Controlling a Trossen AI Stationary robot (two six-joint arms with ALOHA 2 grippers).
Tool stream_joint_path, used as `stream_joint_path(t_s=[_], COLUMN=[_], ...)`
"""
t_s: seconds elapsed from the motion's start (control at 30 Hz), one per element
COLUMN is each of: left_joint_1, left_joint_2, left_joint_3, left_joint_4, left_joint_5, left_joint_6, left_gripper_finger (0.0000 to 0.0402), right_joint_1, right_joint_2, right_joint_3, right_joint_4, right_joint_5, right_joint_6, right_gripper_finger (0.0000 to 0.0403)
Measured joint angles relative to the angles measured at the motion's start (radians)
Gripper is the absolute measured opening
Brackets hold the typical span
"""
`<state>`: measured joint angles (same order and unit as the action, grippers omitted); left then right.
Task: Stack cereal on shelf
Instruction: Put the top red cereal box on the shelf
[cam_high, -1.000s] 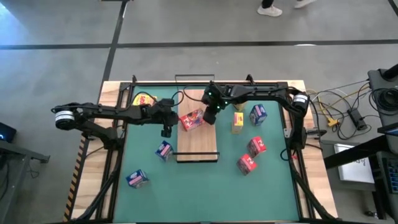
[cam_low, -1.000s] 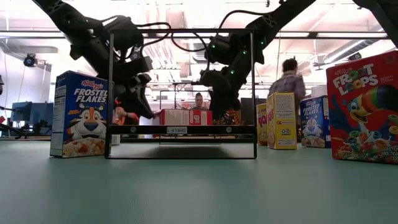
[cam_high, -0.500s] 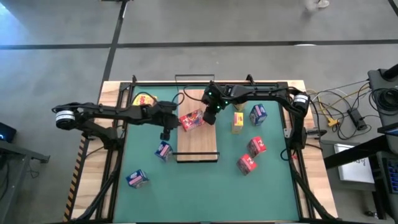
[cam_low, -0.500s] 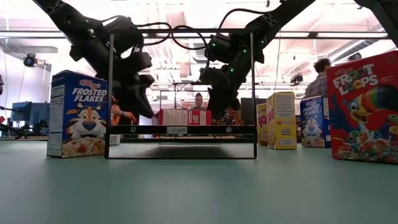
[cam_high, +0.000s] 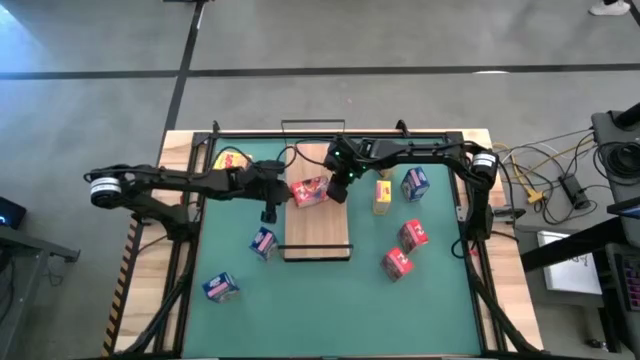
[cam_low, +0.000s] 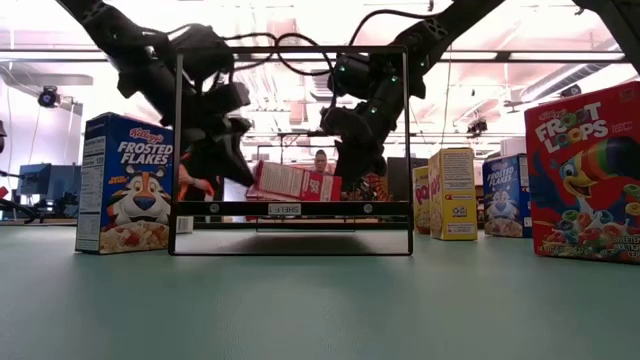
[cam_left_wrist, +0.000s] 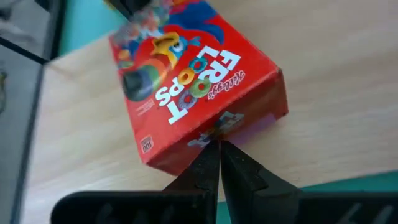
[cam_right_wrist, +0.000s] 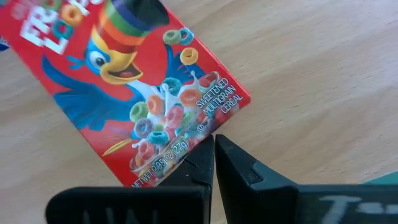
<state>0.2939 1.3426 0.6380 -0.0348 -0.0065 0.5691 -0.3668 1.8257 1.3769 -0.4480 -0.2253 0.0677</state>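
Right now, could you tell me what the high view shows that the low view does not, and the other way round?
Only the high view shows the whole green mat and the spread of boxes, including a blue box near the front left. Only the low view shows the red box tilted, one end lifted off the shelf, plus a person in the room behind. Both show the left gripper and right gripper, both shut, at opposite ends of that red box on the shelf.

robot lab/workshop: concrete floor (cam_high: 300, 40), taped lines, loose cables (cam_high: 545, 170), ceiling ducts (cam_low: 560, 85), far workstations.
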Motion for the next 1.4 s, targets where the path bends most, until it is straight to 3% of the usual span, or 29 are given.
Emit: stream_joint_path(t_s=[0.23,0.77,1.07,1.4], left_joint_1=[0.002,0.002,0.001,0.001], left_joint_2=[-0.067,-0.071,-0.062,-0.015], left_joint_3=[0.004,0.117,0.121,0.119], left_joint_4=[0.042,0.064,0.061,0.057], left_joint_5=[-0.100,-0.090,-0.075,-0.083], left_joint_6=[-0.022,-0.081,-0.109,-0.117], left_gripper_finger=[0.0000,0.0000,0.0000,0.0000], right_joint_1=[0.001,0.002,0.004,-0.005], right_joint_2=[-0.003,-0.003,-0.010,-0.017], right_joint_3=[0.000,-0.001,0.006,0.015], right_joint_4=[-0.004,0.023,0.116,0.023], right_joint_5=[-0.004,-0.015,-0.024,-0.013], right_joint_6=[0.000,0.001,0.001,0.001], right_gripper_finger=[0.0009,0.0009,0.0009,0.0009])
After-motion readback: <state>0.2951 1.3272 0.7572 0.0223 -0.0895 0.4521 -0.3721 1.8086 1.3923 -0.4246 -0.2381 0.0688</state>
